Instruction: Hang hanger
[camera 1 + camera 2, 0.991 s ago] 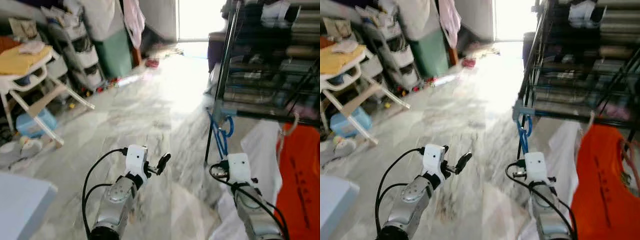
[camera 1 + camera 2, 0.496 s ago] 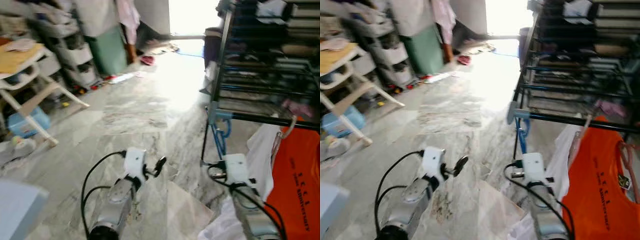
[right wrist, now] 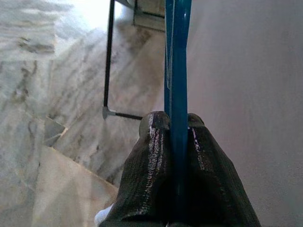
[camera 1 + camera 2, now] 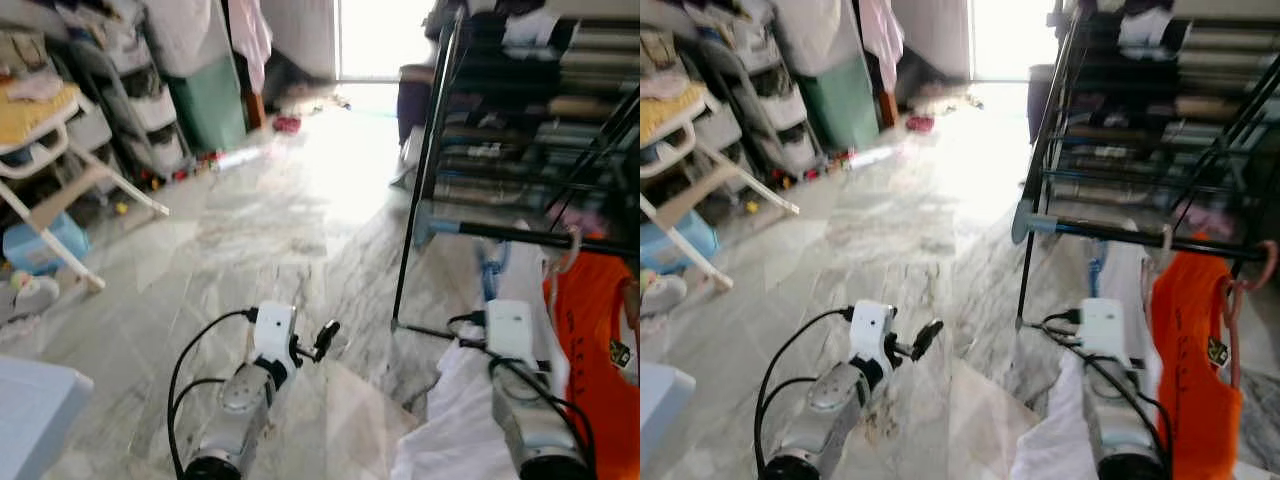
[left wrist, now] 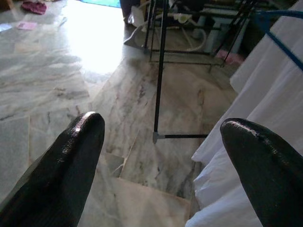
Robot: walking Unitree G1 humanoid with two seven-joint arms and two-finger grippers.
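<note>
The right gripper [image 3: 171, 124] pinched a thin blue plastic hanger [image 3: 176, 71].

Its two black fingers were pressed tight on the hanger, which carried a white cloth [image 4: 470, 400] and sat just under the black metal rail of the clothes rack [image 4: 500, 232]. The left gripper [image 5: 161, 137] hung over the grey marble floor [image 4: 290, 210] with its fingers wide apart, holding nothing. An orange shirt [image 4: 1185, 360] hung on the rail nearby.

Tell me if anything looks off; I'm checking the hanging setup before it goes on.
Nothing is damaged. The right end effector grips the blue hanger, whose white garment trails low toward the marble floor, below the rack rail. Small items lie scattered on the floor far back.
</note>
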